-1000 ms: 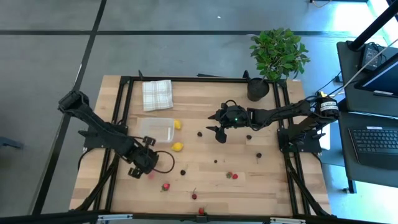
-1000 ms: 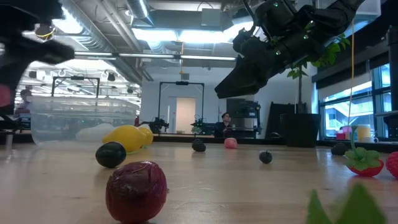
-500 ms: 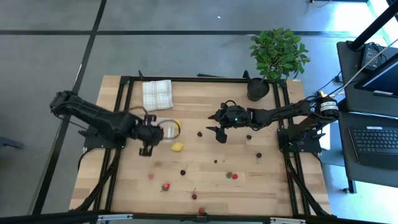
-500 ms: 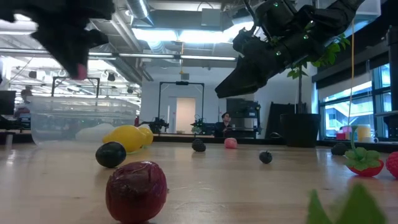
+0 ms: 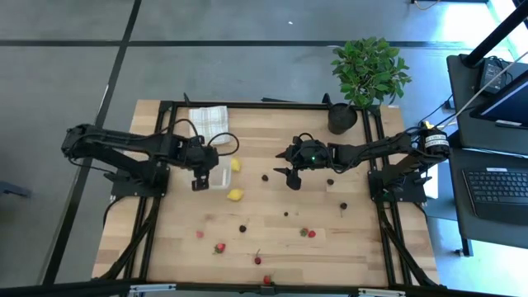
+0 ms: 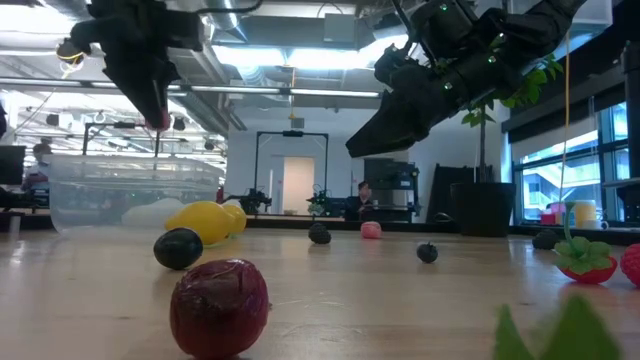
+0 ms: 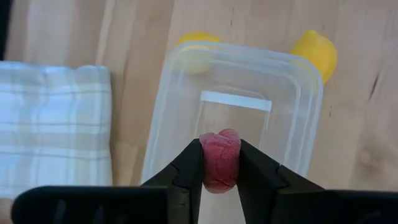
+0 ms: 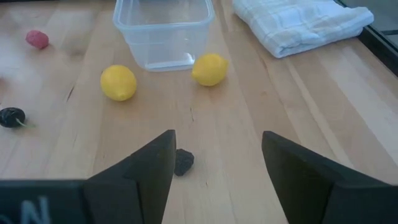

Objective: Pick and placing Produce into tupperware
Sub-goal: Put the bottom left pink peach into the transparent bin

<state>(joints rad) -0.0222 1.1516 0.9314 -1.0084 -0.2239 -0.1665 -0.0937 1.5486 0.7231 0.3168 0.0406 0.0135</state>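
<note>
— Where is the left gripper (image 7: 219,163)?

— Above the clear tupperware (image 7: 233,106), which sits on the worktop (image 5: 280,231) toward the left edge, just in front of the folded checked cloth (image 5: 208,124). Its fingers (image 7: 189,165) pinch a pink strawberry-like piece (image 7: 219,158) over the container's open top.

— Anything in the container?

— Nothing that I can make out.

— And the rest of the produce?

— Two yellow lemons (image 8: 119,83) lie just beside the tupperware on its right side, one touching or nearly touching the wall. A dark cherry-like piece (image 8: 183,162) lies on the wood below the right gripper (image 8: 214,165). More red and dark pieces are scattered toward the front edge, including a strawberry (image 5: 219,247) and a dark red fruit (image 6: 219,306) close to the low camera.

— The right gripper?

— Hanging over the middle of the worktop, fingers spread wide, holding nothing. The potted plant (image 5: 367,70) stands at the far right corner.
</note>
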